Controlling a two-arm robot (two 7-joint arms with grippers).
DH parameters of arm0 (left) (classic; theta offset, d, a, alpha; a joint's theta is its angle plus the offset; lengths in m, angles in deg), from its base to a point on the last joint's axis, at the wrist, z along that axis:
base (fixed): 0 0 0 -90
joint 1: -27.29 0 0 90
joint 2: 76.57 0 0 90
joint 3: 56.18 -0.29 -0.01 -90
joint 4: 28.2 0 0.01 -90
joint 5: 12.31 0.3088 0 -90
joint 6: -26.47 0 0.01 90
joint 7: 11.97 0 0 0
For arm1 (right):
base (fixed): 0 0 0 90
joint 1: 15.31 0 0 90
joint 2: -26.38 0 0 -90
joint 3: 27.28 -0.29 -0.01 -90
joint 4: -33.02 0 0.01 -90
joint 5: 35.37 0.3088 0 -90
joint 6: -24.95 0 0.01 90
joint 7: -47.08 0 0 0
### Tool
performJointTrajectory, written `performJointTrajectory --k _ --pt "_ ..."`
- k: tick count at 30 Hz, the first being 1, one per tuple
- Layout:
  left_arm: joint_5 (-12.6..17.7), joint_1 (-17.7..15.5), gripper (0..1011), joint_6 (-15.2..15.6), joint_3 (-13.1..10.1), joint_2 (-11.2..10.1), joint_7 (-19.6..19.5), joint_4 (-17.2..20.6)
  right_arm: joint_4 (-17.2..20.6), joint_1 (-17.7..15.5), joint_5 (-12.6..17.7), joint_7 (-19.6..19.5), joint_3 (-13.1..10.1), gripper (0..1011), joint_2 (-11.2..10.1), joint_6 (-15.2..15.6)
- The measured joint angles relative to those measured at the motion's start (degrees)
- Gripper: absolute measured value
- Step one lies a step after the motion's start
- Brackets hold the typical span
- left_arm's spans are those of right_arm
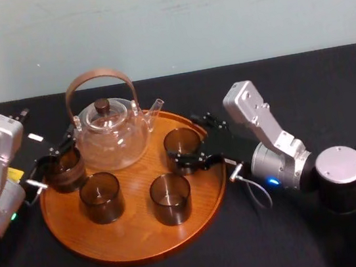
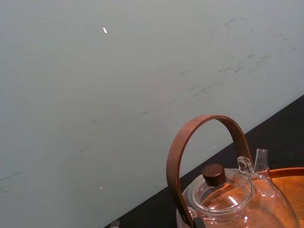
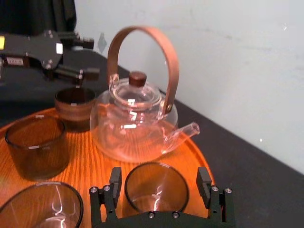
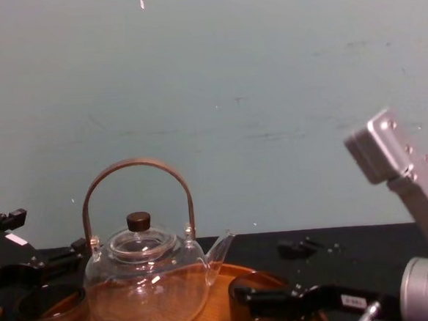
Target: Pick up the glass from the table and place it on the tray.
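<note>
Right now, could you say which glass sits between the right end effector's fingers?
The glass beside the teapot's spout, nearest the tray's right rim; the right end effector straddles only it.

The round orange-brown wooden tray (image 1: 139,235), frame centre, carries a clear glass teapot (image 1: 110,133) and four dark smoked glasses (image 1: 100,196). The right gripper (image 1: 183,141), centre right, has fingers spread either side of the rightmost glass (image 1: 181,149). The left gripper (image 1: 51,167), centre left, is at the leftmost glass (image 1: 65,173).

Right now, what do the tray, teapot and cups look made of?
Tray: wood, smooth orange-brown finish, grain lines visible. Teapot: clear glass, see-through with highlights; its arched handle and lid knob look like brown wood, possibly bamboo. Cups: smoky brown tinted glass, translucent, glossy rims.
</note>
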Motion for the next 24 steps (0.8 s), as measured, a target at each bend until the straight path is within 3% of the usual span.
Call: performJointTrajectory --k 18,24 --pt "0.00 0.00 1001 0.00 0.00 0.00 0.00 0.00 8.59 -3.09 3.81 -0.22 -3.37 1002 -3.47 -0.57" --pt "0.00 0.00 1001 0.00 0.00 0.00 0.00 0.00 10.30 -4.88 5.38 -1.42 -5.68 1002 -4.86 -1.08"
